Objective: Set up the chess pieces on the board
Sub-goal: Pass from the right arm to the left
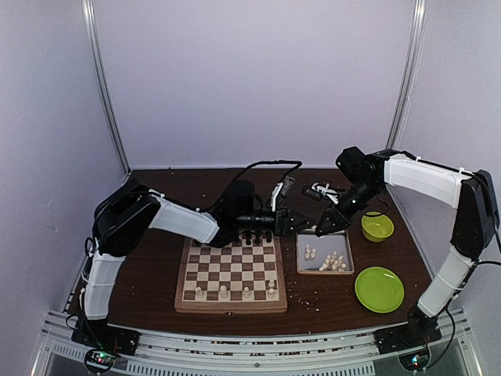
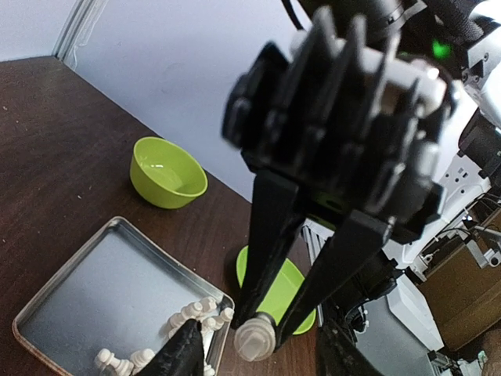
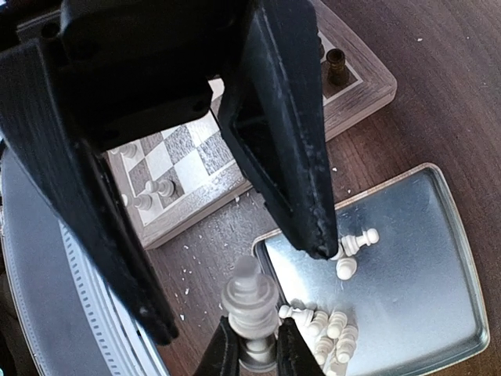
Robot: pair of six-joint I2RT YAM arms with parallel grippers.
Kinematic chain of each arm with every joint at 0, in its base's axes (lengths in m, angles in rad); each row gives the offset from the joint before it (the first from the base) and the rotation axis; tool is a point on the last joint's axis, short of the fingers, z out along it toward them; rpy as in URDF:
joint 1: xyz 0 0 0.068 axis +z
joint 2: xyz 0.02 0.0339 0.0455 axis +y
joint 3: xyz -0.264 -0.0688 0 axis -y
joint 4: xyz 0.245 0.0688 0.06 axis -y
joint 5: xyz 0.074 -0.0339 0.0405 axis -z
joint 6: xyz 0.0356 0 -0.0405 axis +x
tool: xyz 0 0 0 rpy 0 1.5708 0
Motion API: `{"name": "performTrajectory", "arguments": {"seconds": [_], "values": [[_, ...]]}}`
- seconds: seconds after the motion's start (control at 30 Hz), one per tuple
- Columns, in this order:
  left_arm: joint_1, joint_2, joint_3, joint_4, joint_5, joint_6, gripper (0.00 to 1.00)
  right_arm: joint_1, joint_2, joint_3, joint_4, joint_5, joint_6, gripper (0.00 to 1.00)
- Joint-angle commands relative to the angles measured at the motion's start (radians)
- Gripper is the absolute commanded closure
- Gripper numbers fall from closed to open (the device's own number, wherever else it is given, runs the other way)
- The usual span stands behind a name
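Note:
My right gripper (image 1: 317, 229) is shut on a cream chess piece (image 3: 250, 301), holding it by the base in the air over the tray's left edge. The same piece shows in the left wrist view (image 2: 254, 341). My left gripper (image 1: 288, 222) is open. Its fingers (image 3: 290, 157) stand wide on either side of the piece without touching it. The board (image 1: 231, 308) lies left of the tray, with several cream pieces (image 1: 224, 291) on its near row. More cream pieces (image 1: 333, 262) lie in the tray.
Dark pieces (image 1: 254, 235) stand on the board's far row, under the left wrist. A metal tray (image 1: 300, 262) lies right of the board. A green bowl (image 1: 377, 227) and a green plate (image 1: 380, 288) sit further right. Pale crumbs dot the table.

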Motion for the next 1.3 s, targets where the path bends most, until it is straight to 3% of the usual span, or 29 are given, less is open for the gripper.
{"name": "performTrajectory", "arguments": {"seconds": [0.0,0.13,0.5,0.67,1.03,1.27], "values": [[-0.012,0.020,0.043,0.023,0.001,0.014,0.51,-0.006,-0.027,-0.002,-0.015,-0.031,-0.011,0.94],[-0.012,0.030,0.048,0.025,0.004,0.013,0.54,-0.006,-0.027,0.000,-0.017,-0.032,-0.014,0.94],[-0.012,0.052,0.056,0.047,0.015,-0.001,0.75,-0.006,-0.021,0.001,-0.026,-0.037,-0.021,0.94],[-0.012,0.054,0.057,0.037,0.015,-0.006,0.65,-0.006,-0.024,0.001,-0.025,-0.037,-0.021,0.94],[-0.012,0.056,0.059,0.047,0.027,-0.018,0.89,-0.006,-0.028,0.001,-0.024,-0.030,-0.022,0.93],[0.008,-0.052,-0.002,-0.015,0.011,0.039,0.92,-0.021,-0.081,0.001,-0.045,-0.025,-0.048,0.76]]}}
